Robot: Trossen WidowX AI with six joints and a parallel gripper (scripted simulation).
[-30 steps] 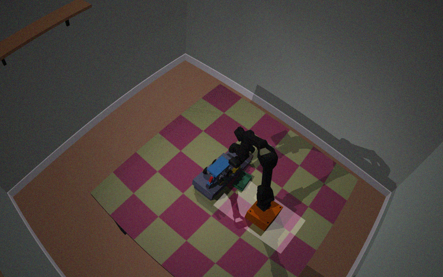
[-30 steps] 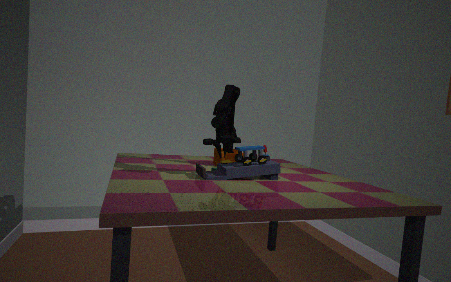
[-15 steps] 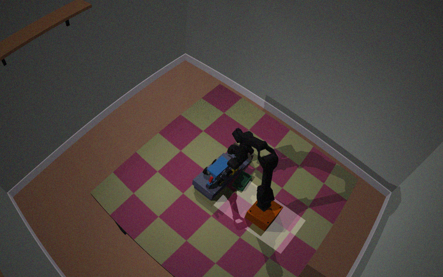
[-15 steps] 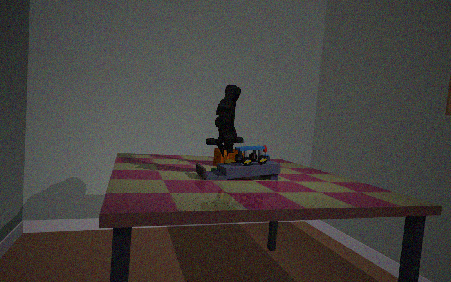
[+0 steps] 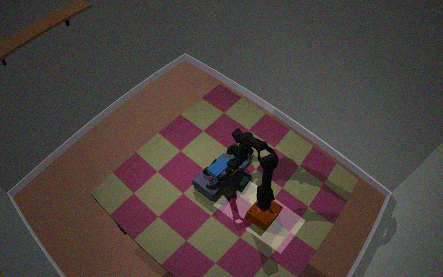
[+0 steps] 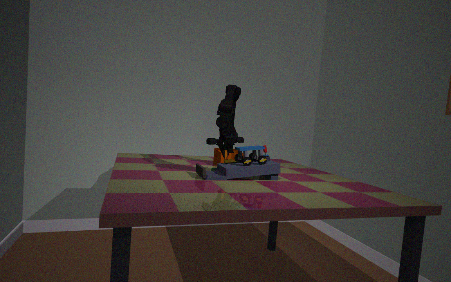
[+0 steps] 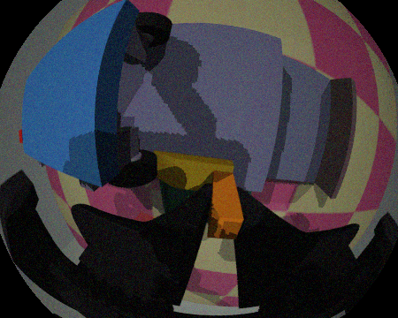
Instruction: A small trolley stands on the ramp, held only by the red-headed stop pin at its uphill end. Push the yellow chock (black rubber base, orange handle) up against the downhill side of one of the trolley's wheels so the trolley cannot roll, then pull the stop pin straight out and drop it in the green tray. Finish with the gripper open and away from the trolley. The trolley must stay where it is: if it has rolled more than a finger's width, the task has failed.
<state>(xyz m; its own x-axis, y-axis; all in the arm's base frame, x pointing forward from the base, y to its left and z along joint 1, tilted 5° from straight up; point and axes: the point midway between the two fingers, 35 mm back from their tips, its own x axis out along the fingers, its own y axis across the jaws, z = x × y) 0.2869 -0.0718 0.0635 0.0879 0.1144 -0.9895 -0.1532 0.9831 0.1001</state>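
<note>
My gripper (image 5: 233, 165) (image 6: 225, 156) (image 7: 222, 191) is shut on the orange handle of the yellow chock (image 5: 234, 170) (image 6: 230, 161) (image 7: 195, 168). The chock is low at the near side of the grey ramp (image 5: 202, 187) (image 6: 251, 170) (image 7: 239, 88), close to the trolley's near downhill wheel (image 7: 134, 171). I cannot tell whether they touch, or whether the chock rests on the ramp; its base is hidden. The blue-topped trolley (image 5: 218, 166) (image 6: 250, 148) (image 7: 66, 88) stands on the ramp. The red-headed stop pin (image 5: 210, 179) (image 6: 265, 148) (image 7: 20, 136) stands at its uphill end. The green tray (image 5: 243, 181) lies beside the ramp, partly hidden.
A dark upright board (image 6: 201, 171) (image 7: 340, 132) closes the ramp's low end. The trolley's far downhill wheel (image 7: 152, 37) is across the ramp. My orange base (image 5: 263, 213) stands on the checkered table beyond the tray from the ramp.
</note>
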